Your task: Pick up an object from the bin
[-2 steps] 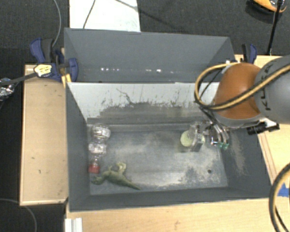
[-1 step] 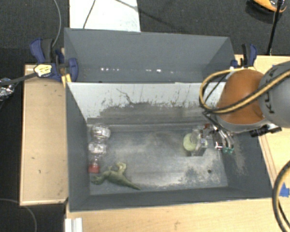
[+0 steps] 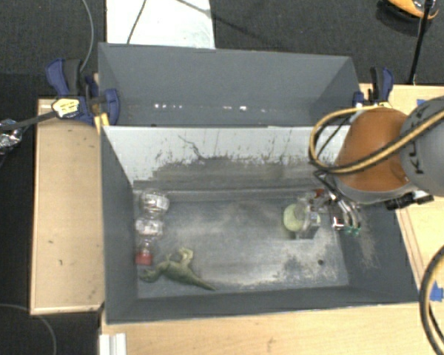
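The fingers point(image 3: 306, 230) of the gripper point(image 3: 308, 217) stand one on either side of a pale green ball point(image 3: 291, 217), closed in to about its width. The ball sits between them and projects towards the left of the view. The grip appears to be a hold on the ball, though how firmly it is clamped cannot be judged from above. The ball lies in the right half of the bin point(image 3: 237, 231), close to the foot of the back wall, low over the scuffed floor. The arm point(image 3: 429, 143) enters over the right rim, with its orange cover point(image 3: 374, 150) directly above the wrist. This places the gripper steeply over the ball and leaves the rest of the floor unobstructed. A clear plastic bottle point(image 3: 149, 224) with a red cap lies at the left side, and a green toy lizard point(image 3: 176, 267) lies just beside it at the front left corner. Both are well apart from the gripper, so neither is likely to interfere with a lift. The step in hand is judged to be the grasp, with the raise out of the bin not yet done.
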Available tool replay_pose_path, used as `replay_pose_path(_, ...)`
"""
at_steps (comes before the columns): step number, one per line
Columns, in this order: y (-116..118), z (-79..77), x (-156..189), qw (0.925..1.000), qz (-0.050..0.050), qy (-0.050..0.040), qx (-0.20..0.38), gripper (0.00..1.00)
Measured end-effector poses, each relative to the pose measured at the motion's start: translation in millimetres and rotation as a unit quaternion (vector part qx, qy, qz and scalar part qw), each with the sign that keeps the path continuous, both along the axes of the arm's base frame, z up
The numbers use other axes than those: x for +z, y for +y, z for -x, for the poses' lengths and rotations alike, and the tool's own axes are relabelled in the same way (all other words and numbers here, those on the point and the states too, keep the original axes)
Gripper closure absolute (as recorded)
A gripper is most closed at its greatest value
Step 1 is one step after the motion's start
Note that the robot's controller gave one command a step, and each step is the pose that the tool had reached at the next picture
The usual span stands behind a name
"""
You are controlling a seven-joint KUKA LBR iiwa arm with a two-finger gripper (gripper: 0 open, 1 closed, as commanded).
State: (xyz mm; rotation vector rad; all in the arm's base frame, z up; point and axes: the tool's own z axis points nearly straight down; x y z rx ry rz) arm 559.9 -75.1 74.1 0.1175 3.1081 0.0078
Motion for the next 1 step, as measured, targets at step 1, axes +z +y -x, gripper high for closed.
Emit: replay_pose_path(1,0.6,0.9,26.9,1.0,0.0,0.0046,0.001,1.0)
